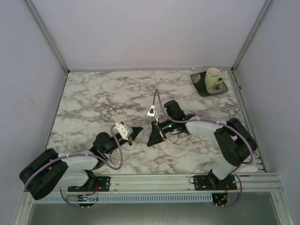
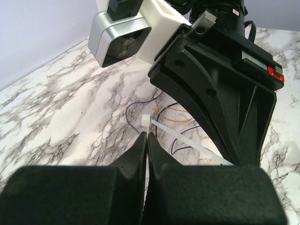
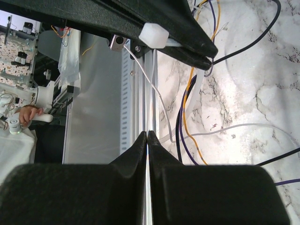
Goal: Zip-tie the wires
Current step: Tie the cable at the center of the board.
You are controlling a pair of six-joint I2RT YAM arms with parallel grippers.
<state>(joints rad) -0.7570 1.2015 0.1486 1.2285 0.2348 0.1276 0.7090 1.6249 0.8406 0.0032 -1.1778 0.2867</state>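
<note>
Jaws pressed together on both the left gripper [image 2: 146,137] and the right gripper [image 3: 148,135], tips well above the marble counter [image 1: 93,93]. Thin orange, purple, black and white wires [image 3: 183,122] lie loose on the counter by the right gripper. A white zip tie [image 2: 187,142] lies among them, head at the left tips, possibly pinched.

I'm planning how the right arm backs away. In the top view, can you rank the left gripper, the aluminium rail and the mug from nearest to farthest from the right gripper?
From the right gripper:
1. left gripper, close by on its left.
2. aluminium rail, along the near edge, in front of the arm bases.
3. mug, in the far right corner.
</note>
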